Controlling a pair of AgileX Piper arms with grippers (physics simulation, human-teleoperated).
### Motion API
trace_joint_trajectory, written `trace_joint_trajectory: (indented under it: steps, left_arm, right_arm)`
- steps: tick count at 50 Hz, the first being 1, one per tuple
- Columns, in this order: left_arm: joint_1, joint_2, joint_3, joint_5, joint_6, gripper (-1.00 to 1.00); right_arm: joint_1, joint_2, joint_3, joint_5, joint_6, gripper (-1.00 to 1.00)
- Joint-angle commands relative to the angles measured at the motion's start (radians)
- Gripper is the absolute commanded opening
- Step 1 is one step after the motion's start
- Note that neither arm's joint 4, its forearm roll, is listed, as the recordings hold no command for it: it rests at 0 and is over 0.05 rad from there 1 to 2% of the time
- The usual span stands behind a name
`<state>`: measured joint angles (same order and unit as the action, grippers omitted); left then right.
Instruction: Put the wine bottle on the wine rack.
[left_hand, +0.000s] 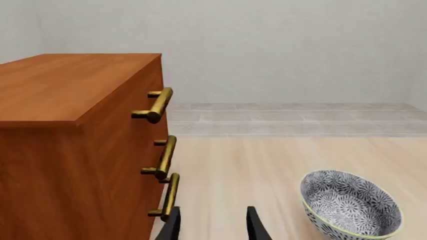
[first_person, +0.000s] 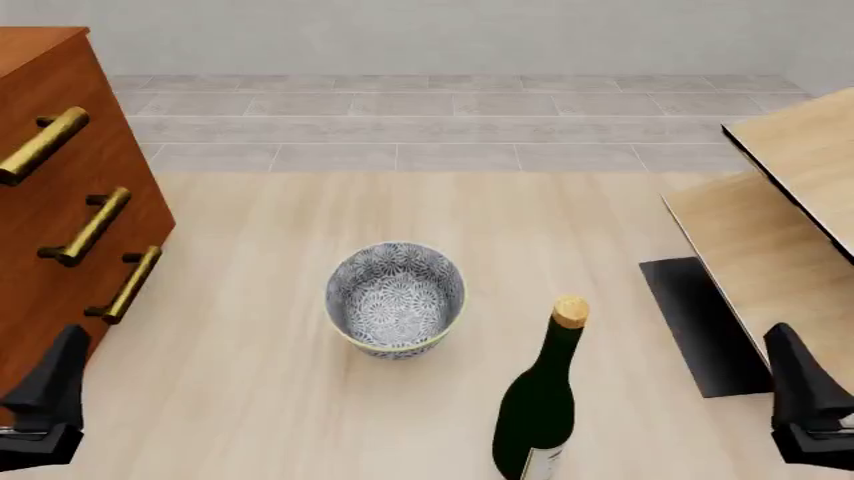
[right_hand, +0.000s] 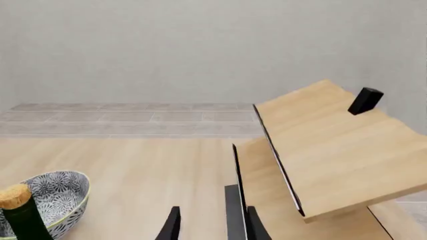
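The dark green wine bottle (first_person: 538, 405) stands upright near the table's front, its tan cork on top, just right of a patterned bowl (first_person: 396, 298). In the right wrist view only the bottle's neck and cork (right_hand: 19, 210) show. The pale-wood wine rack (first_person: 787, 215) with slanted boards and a black base panel (first_person: 694, 325) sits at the right. My right gripper (first_person: 801, 385) is low at the front right, beside the rack and apart from the bottle, fingers open (right_hand: 213, 227). Far from the bottle, my left gripper (first_person: 54, 385) is at the front left, open and empty (left_hand: 213, 227).
A reddish-brown drawer cabinet (first_person: 54, 200) with brass handles (left_hand: 157, 105) stands at the left, close to my left gripper. The blue-white bowl (left_hand: 350, 202) lies between the two arms. A grey tiled strip and a wall run along the back.
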<state>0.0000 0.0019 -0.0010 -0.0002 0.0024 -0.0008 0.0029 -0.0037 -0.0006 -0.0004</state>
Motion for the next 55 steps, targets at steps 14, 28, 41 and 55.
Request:
trace_joint_trajectory:
  steps: [14,28,41,55]
  left_arm:
    - [-0.001,0.009,-0.002,0.000,0.004,1.00]
    - [0.002,0.020,0.001,-0.010,0.006,1.00]
    - [0.001,0.030,0.000,-0.005,0.005,1.00]
    - [0.002,0.037,0.001,0.008,0.011,1.00]
  right_arm:
    - [0.110,0.107,-0.083,-0.006,0.002,1.00]
    - [0.218,0.179,-0.145,-0.003,0.003,1.00]
    - [0.297,0.241,-0.153,0.010,0.020,1.00]
    - [0.370,0.257,-0.191,0.044,0.033,1.00]
